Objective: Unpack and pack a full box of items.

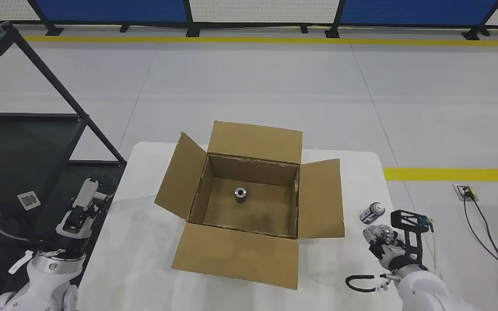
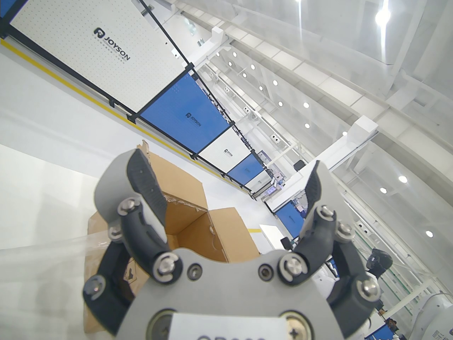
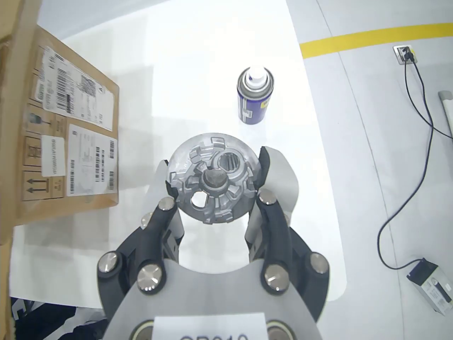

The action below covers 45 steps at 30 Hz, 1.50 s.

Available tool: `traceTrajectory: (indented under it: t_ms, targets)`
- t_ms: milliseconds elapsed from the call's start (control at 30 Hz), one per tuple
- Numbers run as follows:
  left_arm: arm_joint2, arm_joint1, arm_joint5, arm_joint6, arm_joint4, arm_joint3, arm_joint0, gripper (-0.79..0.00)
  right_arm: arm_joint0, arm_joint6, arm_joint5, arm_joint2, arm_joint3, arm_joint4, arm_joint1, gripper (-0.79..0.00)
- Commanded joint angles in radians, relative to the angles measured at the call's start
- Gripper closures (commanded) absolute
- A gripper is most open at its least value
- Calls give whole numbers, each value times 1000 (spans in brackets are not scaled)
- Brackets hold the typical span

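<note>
Barcode stickers (image 3: 76,83) and up-arrows mark the box's side wall. The wall panels (image 2: 106,44) carry a logo. The spray can (image 3: 253,100), at the box's three o'clock, is labelled.

A white table (image 1: 140,233) stands on a pale grey floor (image 1: 311,85). A yellow line (image 1: 440,174) runs across the floor off the table's right end, close to a floor socket (image 1: 464,192). A black cable (image 3: 421,107) is plugged into the socket and trails to a power adapter (image 3: 430,284) lying on the floor. Blue and white panels (image 2: 95,44) in black frames line the far side, behind another yellow stripe (image 1: 233,39). A black metal frame (image 1: 54,85) stands left of the table.
</note>
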Motion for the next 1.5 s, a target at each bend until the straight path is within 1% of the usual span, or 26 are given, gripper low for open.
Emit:
traceTrajectory:
  t_ms: [0, 100, 167, 333, 533, 900, 1333, 1367, 1467]
  targets:
    - [0, 0, 0, 0, 0, 0, 0, -785, 10, 1, -8, -9, 44, -9, 2, 0]
    - [0, 0, 0, 0, 0, 0, 0, -785, 43, 22, 8, -32, 102, -63, 4, 0]
    - [0, 0, 0, 0, 0, 0, 0, -785, 67, 31, 1, -46, 133, -67, 6, 0]
    - [0, 0, 0, 0, 0, 0, 0, -785, 121, 40, 19, -59, 216, -92, 8, 0]
    - [0, 0, 0, 0, 0, 0, 0, -785, 179, 66, 68, -79, 304, -167, 11, 0]
    - [0, 0, 0, 0, 0, 0, 0, -785, 230, 98, 122, -105, 375, -235, 11, 0]
    - [0, 0, 0, 0, 0, 0, 0, -785, 264, 85, 122, -91, 450, -206, 13, 0]
    - [0, 0, 0, 0, 0, 0, 0, -785, 266, 84, 123, -90, 453, -202, 13, -22]
    - [0, 0, 0, 0, 0, 0, 0, -785, 268, 81, 123, -87, 459, -195, 14, -172]
